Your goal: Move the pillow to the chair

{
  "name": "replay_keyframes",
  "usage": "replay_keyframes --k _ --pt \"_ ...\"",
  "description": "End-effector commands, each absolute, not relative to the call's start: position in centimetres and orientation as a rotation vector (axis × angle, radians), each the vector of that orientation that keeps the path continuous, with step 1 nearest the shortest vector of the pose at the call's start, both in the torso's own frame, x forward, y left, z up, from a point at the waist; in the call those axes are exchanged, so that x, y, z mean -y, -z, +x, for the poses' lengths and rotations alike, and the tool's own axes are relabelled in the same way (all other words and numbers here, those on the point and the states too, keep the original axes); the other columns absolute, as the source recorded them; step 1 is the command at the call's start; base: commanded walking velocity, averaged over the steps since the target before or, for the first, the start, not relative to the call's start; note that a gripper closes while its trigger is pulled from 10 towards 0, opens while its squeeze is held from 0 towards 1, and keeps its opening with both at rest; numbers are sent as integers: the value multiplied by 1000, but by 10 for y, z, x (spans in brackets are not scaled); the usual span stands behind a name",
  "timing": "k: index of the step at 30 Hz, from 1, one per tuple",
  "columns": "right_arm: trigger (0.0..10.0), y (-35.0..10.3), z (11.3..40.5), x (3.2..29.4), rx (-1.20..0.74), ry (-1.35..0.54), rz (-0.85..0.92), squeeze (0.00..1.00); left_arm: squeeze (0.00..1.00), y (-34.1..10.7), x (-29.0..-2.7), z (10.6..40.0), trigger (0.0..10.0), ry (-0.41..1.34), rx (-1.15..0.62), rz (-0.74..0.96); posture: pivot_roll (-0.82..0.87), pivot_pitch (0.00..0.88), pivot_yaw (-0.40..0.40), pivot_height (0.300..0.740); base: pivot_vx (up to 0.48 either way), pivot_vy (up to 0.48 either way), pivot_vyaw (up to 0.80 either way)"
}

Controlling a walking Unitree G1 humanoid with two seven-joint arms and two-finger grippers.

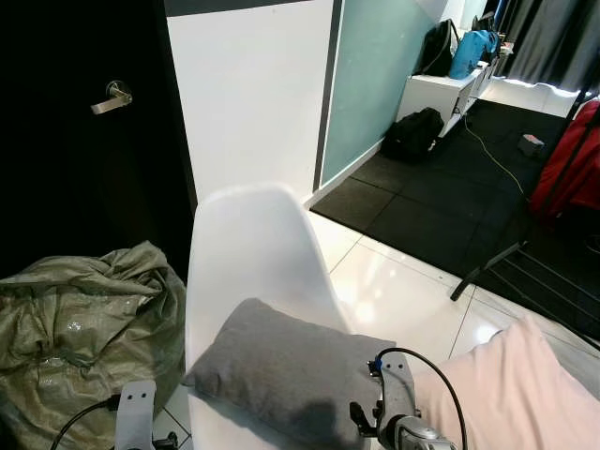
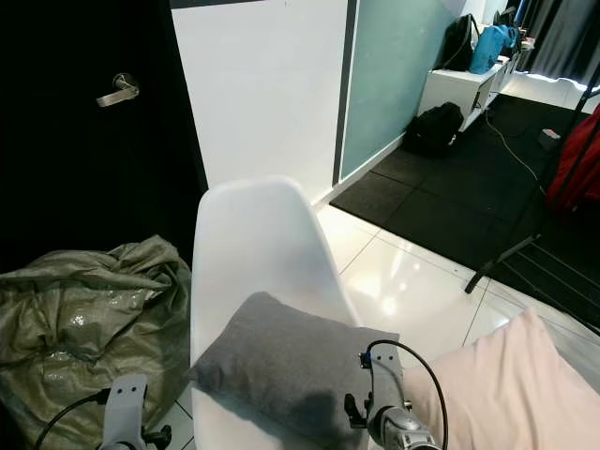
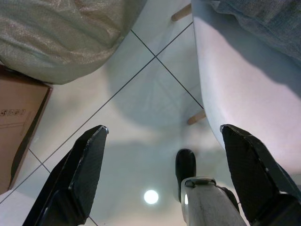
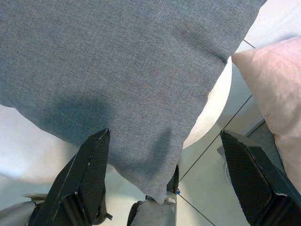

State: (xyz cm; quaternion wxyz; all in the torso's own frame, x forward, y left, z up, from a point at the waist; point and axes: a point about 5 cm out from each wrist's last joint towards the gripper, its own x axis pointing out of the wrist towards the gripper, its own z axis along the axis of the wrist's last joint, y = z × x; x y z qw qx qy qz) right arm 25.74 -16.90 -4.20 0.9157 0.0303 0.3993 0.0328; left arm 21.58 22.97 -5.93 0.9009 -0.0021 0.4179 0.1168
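A grey pillow (image 1: 291,370) lies flat on the seat of a white plastic chair (image 1: 248,248), its near corner hanging over the seat's front edge. My right gripper (image 4: 164,181) hovers open just above the pillow (image 4: 127,61), with nothing between its fingers (image 4: 87,176). My right wrist (image 1: 398,412) shows at the pillow's near right corner. Off the chair's left side my left gripper (image 3: 164,174) stands open over the tiled floor, beside the chair's white shell (image 3: 244,94). My left wrist (image 1: 136,412) is low at the chair's left.
A crumpled olive-green cover (image 1: 80,328) is heaped on the floor left of the chair, with a brown cardboard box (image 3: 19,117) near it. A pale pink cushion (image 1: 511,394) lies at the near right. Behind the chair are a white wall and a dark door (image 1: 80,131).
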Motion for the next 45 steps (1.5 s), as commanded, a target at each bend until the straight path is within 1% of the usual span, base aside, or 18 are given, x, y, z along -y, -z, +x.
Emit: replay_keyframes --k 1,15,45 --pt "10000 44 255 170 -825 -69 54 0 0 63 -229 210 10000 -240 -891 -12 -8 45 -18 740 0 0 0" --pt "10000 44 254 170 -827 -69 55 0 0 63 -229 210 10000 -239 -892 -12 -6 29 -16 740 0 0 0" --pt "10000 44 255 169 -823 -65 62 0 0 63 -232 209 10000 -245 -888 -17 -5 43 -20 740 0 0 0"
